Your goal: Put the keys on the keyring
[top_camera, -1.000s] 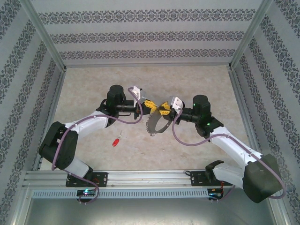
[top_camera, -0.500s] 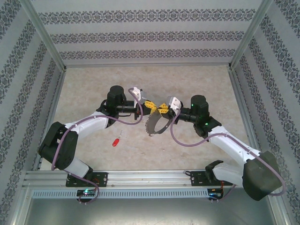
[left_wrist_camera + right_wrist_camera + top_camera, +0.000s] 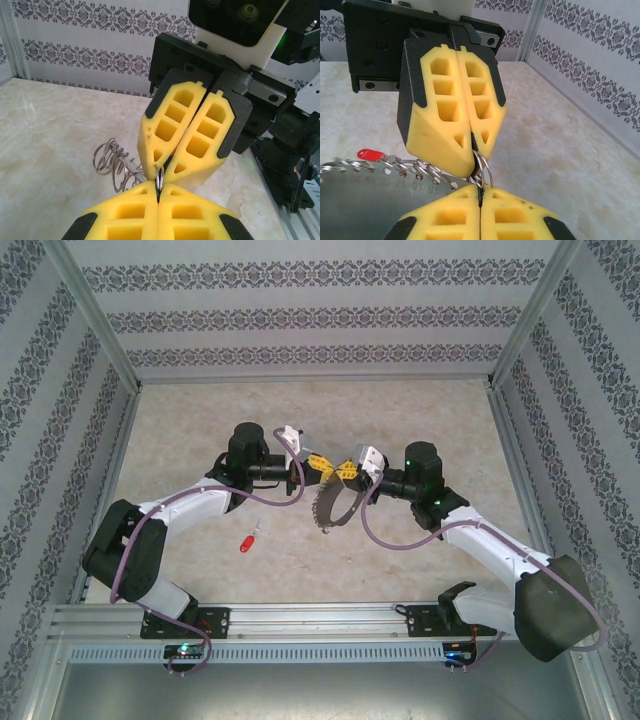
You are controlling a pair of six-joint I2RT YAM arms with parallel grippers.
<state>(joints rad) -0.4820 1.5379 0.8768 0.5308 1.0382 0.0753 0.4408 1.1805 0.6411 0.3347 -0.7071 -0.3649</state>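
At the top of the hanging keyring (image 3: 321,506), the right gripper (image 3: 352,468) has just closed, tip to tip with the left gripper (image 3: 320,466); both now pinch it, ready for threading. A red key (image 3: 247,540) lies well left of the keyring.

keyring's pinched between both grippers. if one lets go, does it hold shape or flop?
Probably holds shape: the keyring hangs as a stiff ring from the left gripper and right gripper. Its small rings hang loose, so they'd likely swing. It's thin shiny metal, pinched by one ring, so it may twist or slip.
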